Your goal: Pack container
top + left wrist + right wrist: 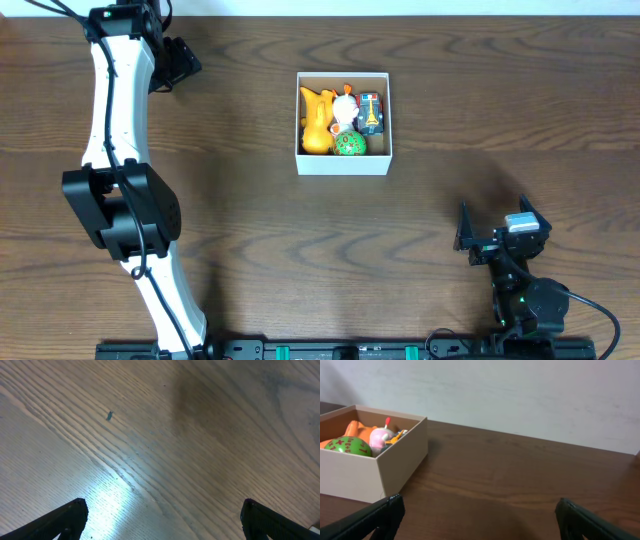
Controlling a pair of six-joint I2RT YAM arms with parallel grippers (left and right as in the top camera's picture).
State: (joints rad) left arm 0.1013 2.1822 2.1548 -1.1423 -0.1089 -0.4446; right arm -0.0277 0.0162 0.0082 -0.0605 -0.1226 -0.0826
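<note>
The container (343, 164), a square white-walled box, stands at the middle back of the table. Inside it lie a yellow-orange animal toy (317, 123), a green ball (348, 144), a white chicken-like toy (344, 104) and a small blue car (371, 114). My left gripper (182, 60) hangs at the far back left, open over bare wood (162, 520). At the front right, my right gripper (494, 212) is open and points toward the back wall, with the container off to its left. Its wrist view shows the container (395, 467) at the left with the green ball (347, 446) inside, and nothing between the fingers (375, 519).
The left arm (120, 150) stretches from the front edge up the left side of the wooden table. A pale wall (520, 395) runs behind the table's far edge. Bare wood lies between the right gripper and the container.
</note>
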